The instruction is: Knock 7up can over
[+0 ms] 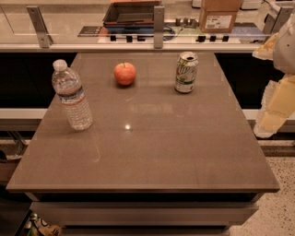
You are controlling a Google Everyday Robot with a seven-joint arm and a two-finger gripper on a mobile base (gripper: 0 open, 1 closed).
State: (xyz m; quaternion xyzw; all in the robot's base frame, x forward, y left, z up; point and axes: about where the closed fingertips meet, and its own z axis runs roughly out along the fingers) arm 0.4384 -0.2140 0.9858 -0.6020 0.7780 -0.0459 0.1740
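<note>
The 7up can (186, 72) stood upright at upper centre-right, well left of the gripper (272, 115) at the right edge (released or clenched, I could not tell).

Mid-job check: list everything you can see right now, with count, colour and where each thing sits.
7up can: one, green and white, upright, table's far right.
apple: one, red-orange, far centre, left of can.
water bottle: one, clear, white cap, upright, left side.
table: one, grey-brown.
cardboard box: one, brown, on counter behind.
tray: one, dark, same counter.
gripper: one, pale yellow, off table's right edge, apart from can.
</note>
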